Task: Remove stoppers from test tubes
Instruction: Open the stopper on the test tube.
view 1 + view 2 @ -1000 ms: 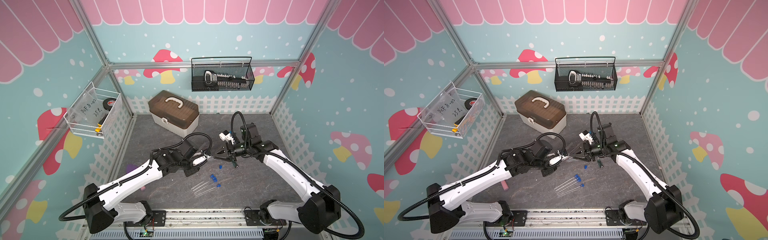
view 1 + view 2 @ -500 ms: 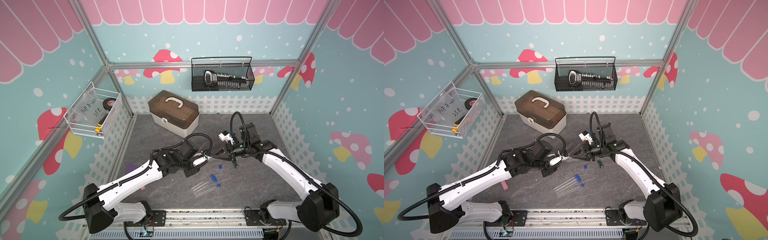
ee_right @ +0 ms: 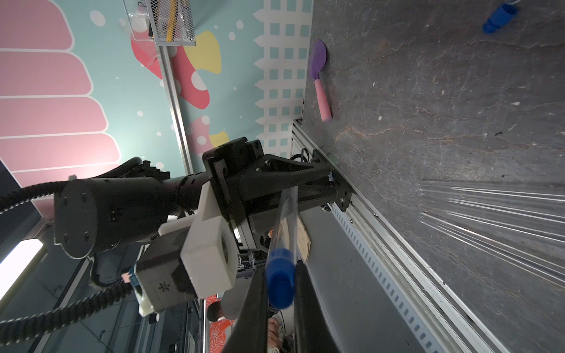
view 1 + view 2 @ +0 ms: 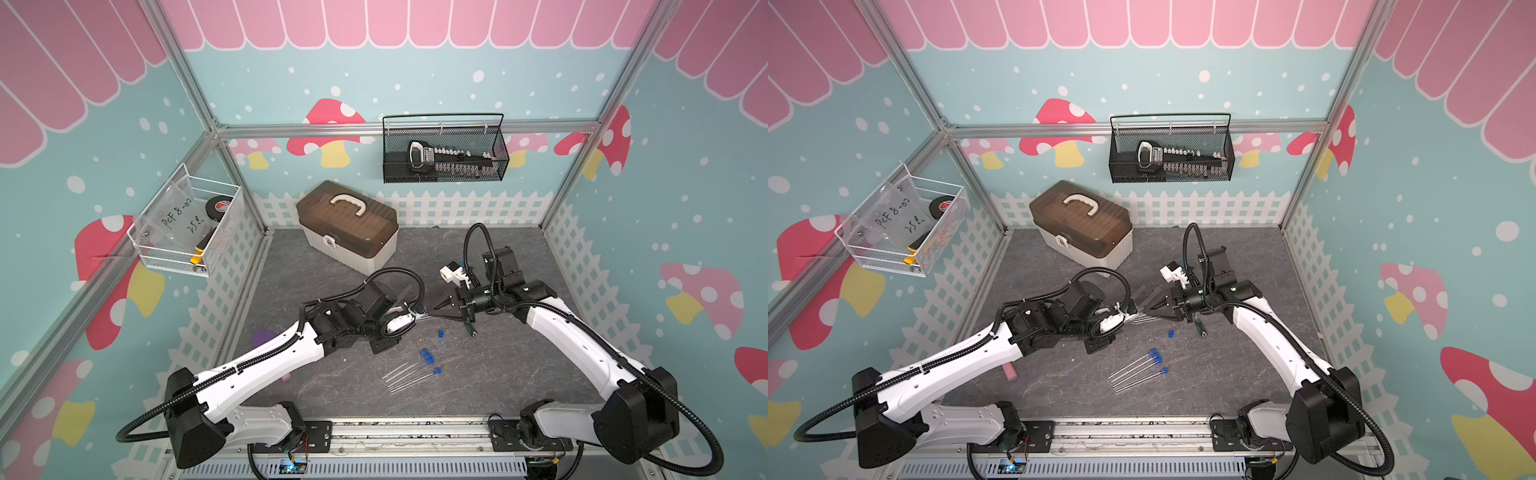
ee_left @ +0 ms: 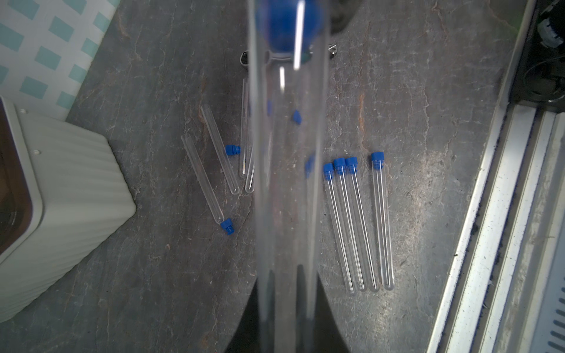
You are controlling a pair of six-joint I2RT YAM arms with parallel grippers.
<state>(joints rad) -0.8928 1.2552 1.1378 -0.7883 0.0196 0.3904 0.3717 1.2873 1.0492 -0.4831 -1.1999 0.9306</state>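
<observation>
My left gripper [image 5: 287,305] is shut on a clear test tube [image 5: 287,183], held in the air above the grey floor. The tube's far end carries a blue stopper [image 3: 279,281], and my right gripper [image 3: 279,275] is shut on that stopper. In both top views the two grippers meet tip to tip, left [image 4: 417,312] against right [image 4: 434,308]. On the floor lie several stoppered tubes [image 5: 354,223] side by side, also visible in a top view [image 4: 409,374]. Beside them lie several bare tubes [image 5: 220,152] and loose stoppers [image 5: 227,226].
A brown-lidded toolbox [image 4: 347,226] stands at the back left of the floor. A black mesh basket [image 4: 444,153] and a white wire basket [image 4: 187,226] hang on the walls. A purple and pink spatula [image 3: 319,79] lies by the left fence. A small dark tool [image 4: 471,330] lies under the right gripper.
The right gripper's jaws have closed on the stopper at the end of the held tube, after edging slightly toward the left gripper. The left arm has not moved.
</observation>
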